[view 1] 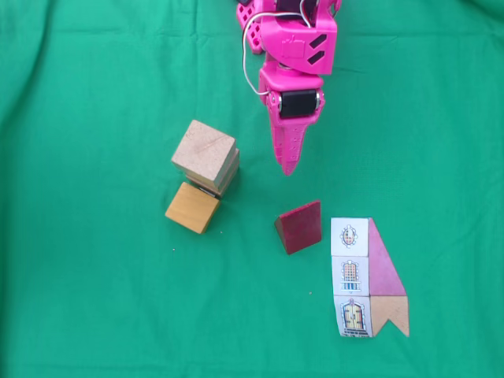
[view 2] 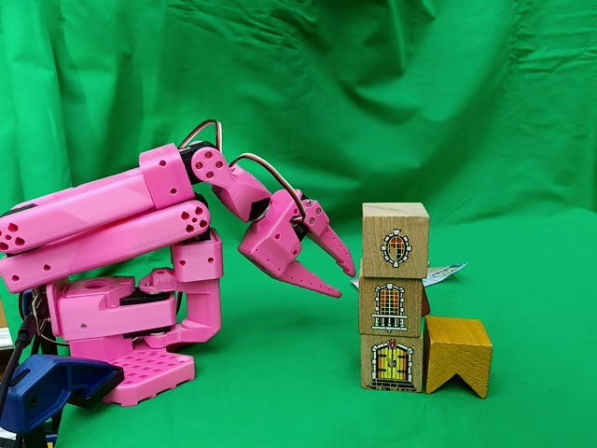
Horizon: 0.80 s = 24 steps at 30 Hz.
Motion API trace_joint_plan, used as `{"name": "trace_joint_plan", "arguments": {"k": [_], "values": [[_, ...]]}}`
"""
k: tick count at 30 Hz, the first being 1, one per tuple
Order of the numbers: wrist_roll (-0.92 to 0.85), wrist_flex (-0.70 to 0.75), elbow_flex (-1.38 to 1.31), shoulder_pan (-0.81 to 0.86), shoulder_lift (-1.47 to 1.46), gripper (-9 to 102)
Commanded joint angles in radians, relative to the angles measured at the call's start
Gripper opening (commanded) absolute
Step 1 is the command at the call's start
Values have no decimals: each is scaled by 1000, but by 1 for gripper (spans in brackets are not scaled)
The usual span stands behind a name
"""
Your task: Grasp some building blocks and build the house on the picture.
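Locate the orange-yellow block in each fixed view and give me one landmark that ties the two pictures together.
Top-down fixed view: the orange-yellow block lies left of centre, just below the stack of tan cubes.
Side-on fixed view: the orange-yellow block sits at lower right on the cloth, against the base of the stack.
Shared landmark: the stack of tan cubes, beside the block in both fixed views.

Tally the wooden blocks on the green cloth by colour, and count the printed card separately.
Pale tan cubes, stacked in a tower: 3
Orange-yellow notched block beside the tower's base: 1
Dark red wedge lying apart on the cloth: 1
Printed card: 1
Total: 5 blocks plus 1 card, 6 things
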Motion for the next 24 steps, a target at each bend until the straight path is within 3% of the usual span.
{"name": "trace_joint_plan", "arguments": {"k": [1,9,24], "values": [[-5,3,-115,6,67,9],[-114,3,-230,8,67,9],[-799,-11,-210,9,67,9]]}}
